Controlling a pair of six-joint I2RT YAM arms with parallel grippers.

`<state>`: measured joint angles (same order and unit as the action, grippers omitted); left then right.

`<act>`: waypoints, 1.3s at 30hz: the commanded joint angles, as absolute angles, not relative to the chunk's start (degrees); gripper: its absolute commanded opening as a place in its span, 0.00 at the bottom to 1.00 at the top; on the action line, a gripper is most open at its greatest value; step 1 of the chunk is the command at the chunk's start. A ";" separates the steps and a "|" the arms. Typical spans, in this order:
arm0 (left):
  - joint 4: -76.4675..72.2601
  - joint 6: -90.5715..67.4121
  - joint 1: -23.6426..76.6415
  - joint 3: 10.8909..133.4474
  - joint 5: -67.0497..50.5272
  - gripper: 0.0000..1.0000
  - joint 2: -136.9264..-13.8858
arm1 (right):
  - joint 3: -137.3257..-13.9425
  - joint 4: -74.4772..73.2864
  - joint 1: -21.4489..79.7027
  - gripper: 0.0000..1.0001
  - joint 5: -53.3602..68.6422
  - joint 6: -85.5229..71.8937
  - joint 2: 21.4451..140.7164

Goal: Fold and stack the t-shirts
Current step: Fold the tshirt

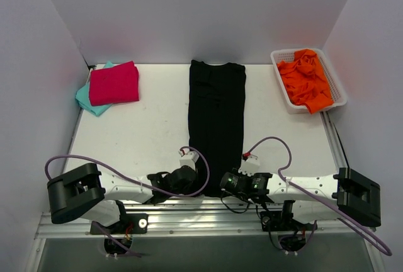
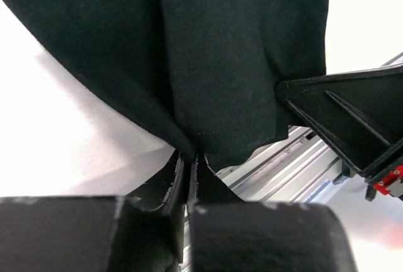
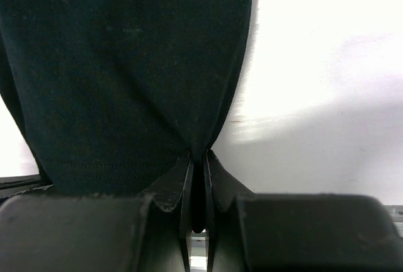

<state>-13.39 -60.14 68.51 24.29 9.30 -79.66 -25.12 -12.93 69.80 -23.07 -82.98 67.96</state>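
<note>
Black shirt [image 1: 216, 121] is where all the action is right now: it lies on the table [image 1: 151, 133] as a long narrow strip, sides turned in, collar at the far end and hem at the near end by the arm bases.

Left gripper [image 2: 189, 158] is pinched nearly flat on the left corner of that hem, with just a sliver between the fingers and cloth bunched in it. Right gripper [image 3: 198, 155] is pressed tight on the right corner of the same hem, and I can see the stitched edge running into its grip. So I've got both near corners in hand.

Left of the black shirt, up by its collar end, the pink shirt [image 1: 114, 83] sits folded on top of the teal shirt [image 1: 88, 101]. That's two done and stacked, I'd say. Right of the black shirt there's a basket [image 1: 340, 92] of crumpled orange cloth [image 1: 305, 77]; I can't tell if it's more shirts.

By my reckoning we're past halfway. The black shirt needs its hem carried up toward the collar, perhaps folded once more, then set on the pink one.
</note>
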 commanded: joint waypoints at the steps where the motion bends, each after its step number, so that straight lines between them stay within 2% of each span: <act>1: -12.04 -59.68 68.73 24.61 9.32 0.02 -82.44 | -23.55 -20.04 69.79 0.00 -23.55 -84.20 66.98; 6: -6.09 -60.38 68.82 23.29 11.68 0.02 -76.92 | -23.38 -22.67 70.14 0.00 -23.47 -85.87 64.60; 11: 3.50 -60.56 68.64 21.80 15.11 0.02 -65.58 | -23.12 -23.47 70.93 0.00 -23.20 -86.31 63.11; 12: 5.52 -60.56 68.64 21.80 15.47 0.02 -64.26 | -23.12 -23.55 71.01 0.03 -23.20 -86.57 63.28; 14: 6.94 -60.47 68.47 21.62 16.00 0.02 -61.27 | -23.20 -23.55 71.19 0.03 -23.38 -86.75 63.54; 21: 6.69 -60.56 68.38 21.36 15.56 0.02 -61.26 | -23.73 -23.73 71.63 0.06 -23.55 -87.01 64.69; 23: 6.24 -60.64 68.38 21.44 15.38 0.02 -62.05 | -23.64 -23.99 71.89 0.00 -23.64 -87.54 64.43; 27: 8.43 -60.65 68.55 22.85 14.50 0.02 -60.04 | -24.17 -26.36 74.44 0.00 -24.78 -90.34 61.71; 33: 16.95 -58.45 68.47 29.17 17.13 0.02 -55.73 | -30.57 -35.06 77.08 0.00 -29.61 -92.20 58.28; 39: 21.88 -53.44 67.15 40.05 18.98 0.02 -58.09 | -39.71 -41.04 76.03 0.00 -37.87 -89.30 58.71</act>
